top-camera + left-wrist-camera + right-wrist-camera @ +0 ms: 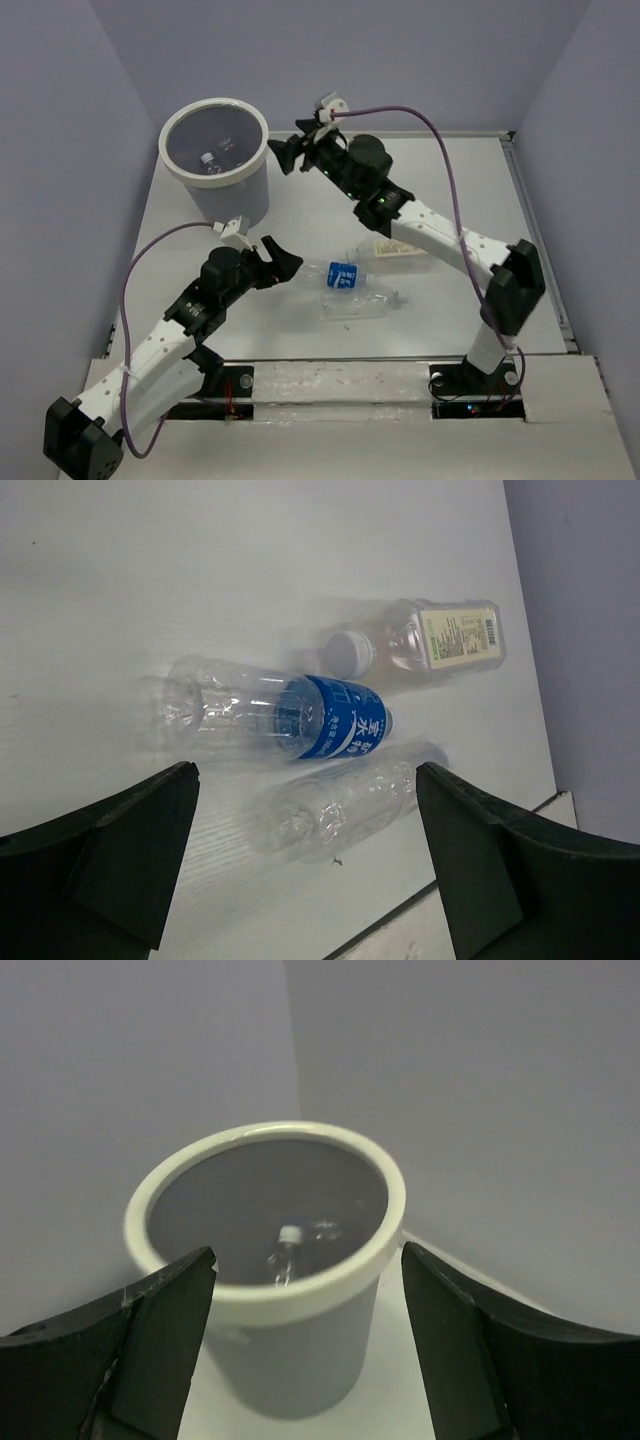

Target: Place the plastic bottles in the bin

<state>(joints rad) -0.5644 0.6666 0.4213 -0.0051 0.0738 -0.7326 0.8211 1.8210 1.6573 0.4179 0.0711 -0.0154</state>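
Three bottles are left on the surface (pixel 450 170), mid-scene. A fourth bottle (pixel 210 158) lies inside the bin (pixel 238 205), far left.

Key relation: the blue-label bottle (pixel 340 273) lies on its side just right of the left jaws, long axis approx left-right, clear end toward them. Left jaws are spread wide, empty, hovering above the surface. In the wrist view the bottle runs from one finger toward the other, i.e. along the closing line, not across it. Judgement: the wrist needs a roll before descent, else the jaws meet the bottle's ends and not its sides.

Nearer arm is the left arm (pixel 180 320), by a lot. The right arm (pixel 430 230) is stretched to the far side, w/ the right jaws apart, nothing btwn them, just right of the bin rim and looking into it.

Around the target:
- The plain bottle (pixel 362 303) sits on the near side, roughly parallel and very close. Can't tell if touching.
- The beige-label bottle (pixel 392 248) sits on the far-right side, white cap pointing left toward the blue label's end, near but apart.

Risk, as I judge it: w/ neighbours on both long sides there's little room for a finger on either side, so the plain bottle may get nudged or roll. The path from there to the bin runs far-left. The right arm, beside the rim, looks like the only thing that could crowd the drop.
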